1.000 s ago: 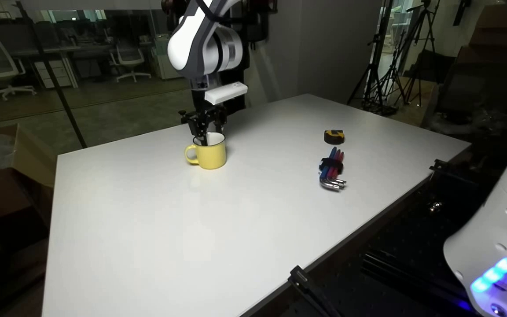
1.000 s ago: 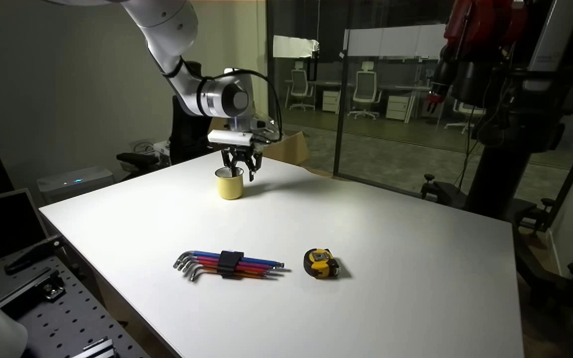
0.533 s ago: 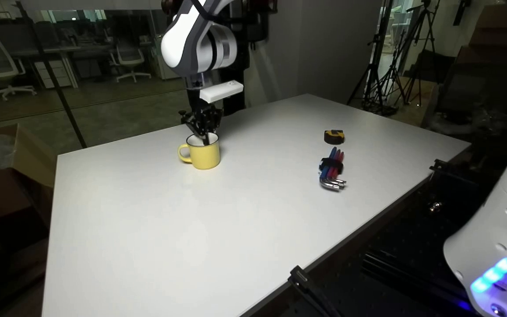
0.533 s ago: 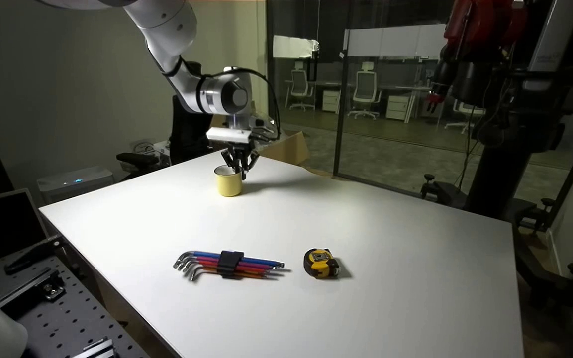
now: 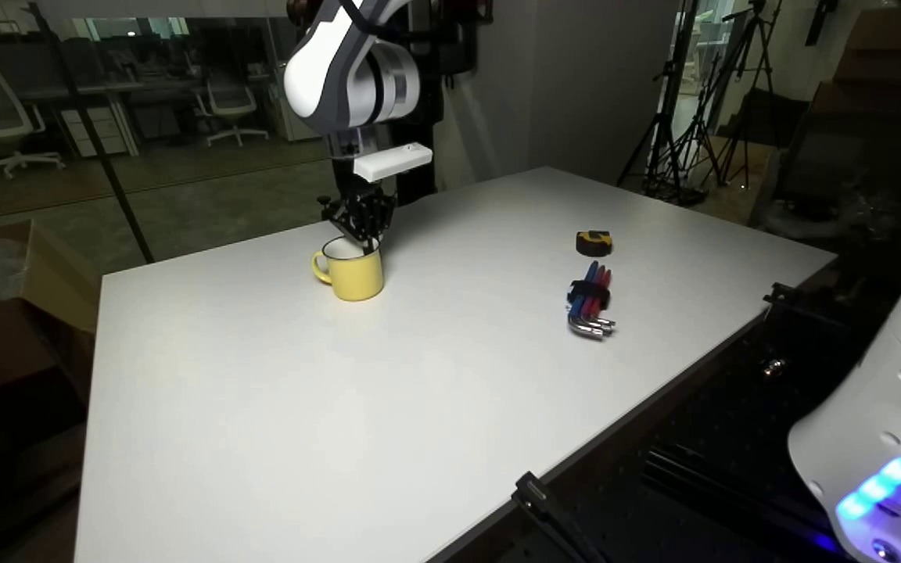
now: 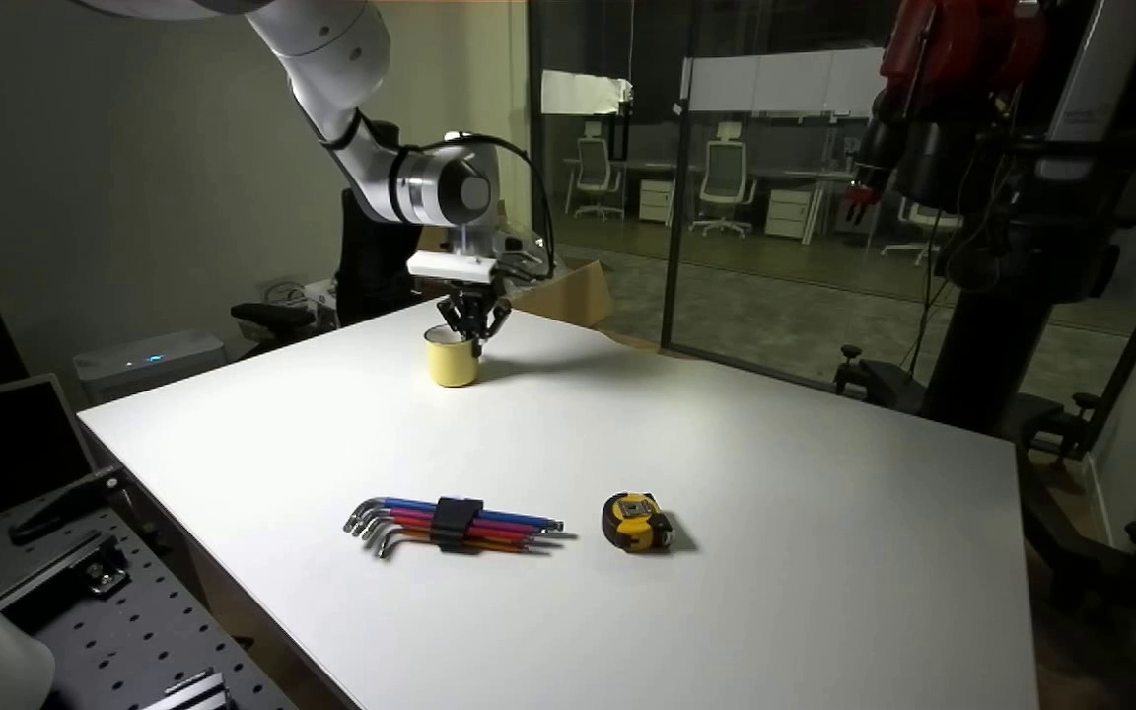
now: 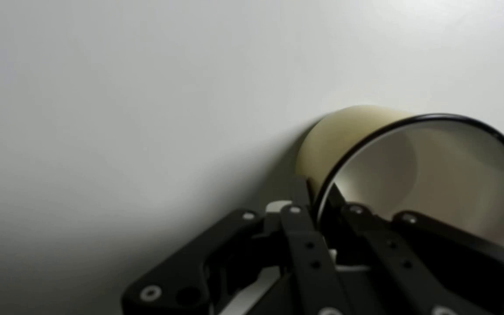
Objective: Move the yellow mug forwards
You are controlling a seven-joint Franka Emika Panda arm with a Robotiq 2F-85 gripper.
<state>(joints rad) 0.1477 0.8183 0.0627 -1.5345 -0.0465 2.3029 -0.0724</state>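
The yellow mug (image 5: 357, 281) stands upright on the white table in both exterior views, its handle pointing away from my gripper. Seen from the wrist, the mug (image 7: 337, 138) has a dark rim and a pale inside. My gripper (image 7: 317, 191) is shut on its near wall: one finger lies outside against the yellow side, the other reaches inside over the rim. From the exterior, the gripper (image 6: 475, 340) points down at the edge of the mug (image 6: 451, 365). The handle is hidden in the wrist view.
A set of coloured hex keys (image 6: 455, 525) in a black holder lies on the table, with a yellow-and-black tape measure (image 6: 637, 523) beside it. The table's far edge (image 5: 216, 246) runs behind the mug.
The gripper's fingers have come together on the mug's wall. The mug has slid a little left in an exterior view, slightly away in an exterior view; the arm has shifted slightly too.
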